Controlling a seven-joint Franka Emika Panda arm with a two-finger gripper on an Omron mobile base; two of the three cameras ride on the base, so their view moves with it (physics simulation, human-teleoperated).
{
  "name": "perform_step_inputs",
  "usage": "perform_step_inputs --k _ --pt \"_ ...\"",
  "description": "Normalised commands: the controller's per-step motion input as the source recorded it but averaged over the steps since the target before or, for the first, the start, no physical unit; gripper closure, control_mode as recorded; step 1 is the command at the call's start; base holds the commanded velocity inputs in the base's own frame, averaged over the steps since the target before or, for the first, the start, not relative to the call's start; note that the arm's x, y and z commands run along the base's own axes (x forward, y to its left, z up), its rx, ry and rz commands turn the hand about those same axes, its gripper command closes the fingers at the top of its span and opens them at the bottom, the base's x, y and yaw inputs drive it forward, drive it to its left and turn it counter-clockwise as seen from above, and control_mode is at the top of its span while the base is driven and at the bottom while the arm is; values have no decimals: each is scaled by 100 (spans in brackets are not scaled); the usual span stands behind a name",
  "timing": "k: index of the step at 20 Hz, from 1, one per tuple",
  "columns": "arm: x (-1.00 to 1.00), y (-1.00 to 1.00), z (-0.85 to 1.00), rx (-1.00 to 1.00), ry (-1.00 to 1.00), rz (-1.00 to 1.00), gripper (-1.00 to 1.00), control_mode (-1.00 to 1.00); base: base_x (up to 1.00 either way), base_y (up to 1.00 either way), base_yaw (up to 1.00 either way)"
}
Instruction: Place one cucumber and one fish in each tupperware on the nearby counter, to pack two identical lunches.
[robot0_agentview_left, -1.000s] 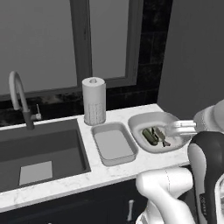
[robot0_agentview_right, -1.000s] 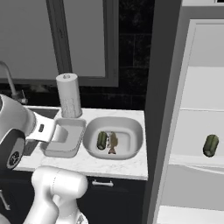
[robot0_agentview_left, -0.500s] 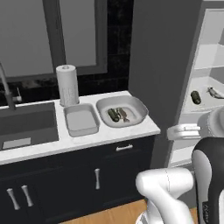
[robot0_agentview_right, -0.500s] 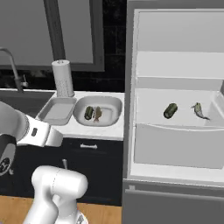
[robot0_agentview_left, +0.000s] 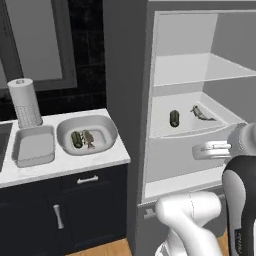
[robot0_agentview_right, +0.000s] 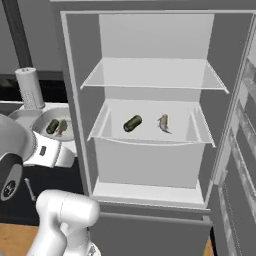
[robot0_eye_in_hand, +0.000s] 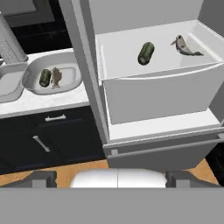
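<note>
On the white fridge shelf lie a dark green cucumber (robot0_eye_in_hand: 145, 53) and a small grey fish (robot0_eye_in_hand: 186, 46), side by side and apart. They show again as cucumber (robot0_agentview_right: 132, 123) and fish (robot0_agentview_right: 163, 122). On the counter (robot0_agentview_left: 65, 165), the wider round tupperware (robot0_agentview_left: 102, 131) holds another cucumber (robot0_agentview_left: 76, 139) and fish (robot0_agentview_left: 89, 138). The narrow rectangular tupperware (robot0_agentview_left: 34, 145) to its left holds nothing. My gripper (robot0_eye_in_hand: 112, 179) is open and empty, well back from the fridge front and facing it. Its fingertips (robot0_eye_in_hand: 41, 178) stand wide apart.
A paper towel roll (robot0_agentview_left: 25, 102) stands behind the rectangular tray. The fridge is open, with an upper shelf (robot0_agentview_right: 152, 75) and a white drawer front (robot0_agentview_right: 150, 162) below the food shelf. Its door (robot0_agentview_right: 240, 155) swings out at right. Dark cabinets (robot0_eye_in_hand: 43, 140) sit under the counter.
The base has driven away from the counter and to the right, so the whole picture has shifted from the sink and tupperware to the open fridge. The gripper stays open.
</note>
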Motion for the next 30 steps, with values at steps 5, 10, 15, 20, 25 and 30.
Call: perform_step_inputs --k 5,10,15,20,25,30 --pt "0 0 0 0 0 0 -100 100 21 -65 0" --pt "0 0 0 0 0 0 -100 100 42 -40 0" --pt "0 0 0 0 0 0 -100 100 44 -38 0" --pt "0 0 0 0 0 0 -100 100 61 -7 0" --pt "13 -1 0 0 0 0 -100 -100 37 0 0" --pt "25 18 0 1 -12 0 -100 -100 0 0 0"
